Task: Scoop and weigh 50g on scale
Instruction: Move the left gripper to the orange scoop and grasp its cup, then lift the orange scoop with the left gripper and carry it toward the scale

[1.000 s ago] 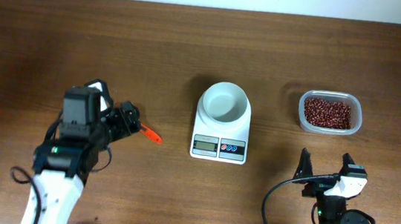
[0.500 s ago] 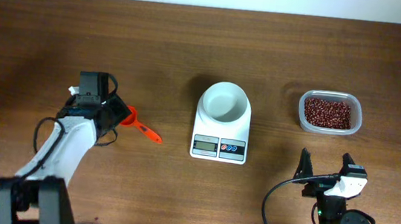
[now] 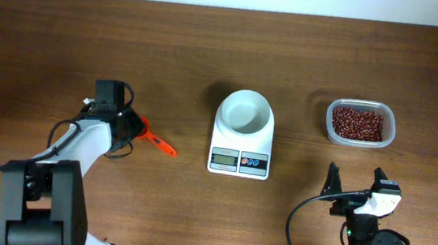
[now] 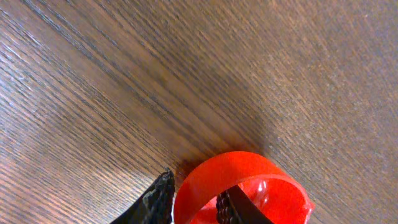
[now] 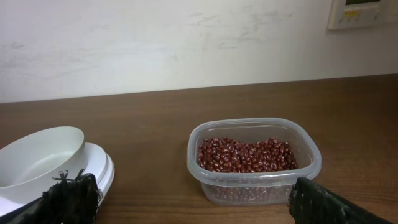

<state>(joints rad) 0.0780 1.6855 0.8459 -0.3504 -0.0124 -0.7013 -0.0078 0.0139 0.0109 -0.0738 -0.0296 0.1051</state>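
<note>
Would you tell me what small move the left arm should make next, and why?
Probably close the left gripper fully on the scoop before lifting. Its fingers straddle the cup's wall, one outside, one inside, but a firm pinch isn't evident, and the scoop lies on the table, away from the beans.

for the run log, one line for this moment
left gripper astride scoop wall, grip unclear | right gripper open | scale bowl empty | beans in tub
</note>
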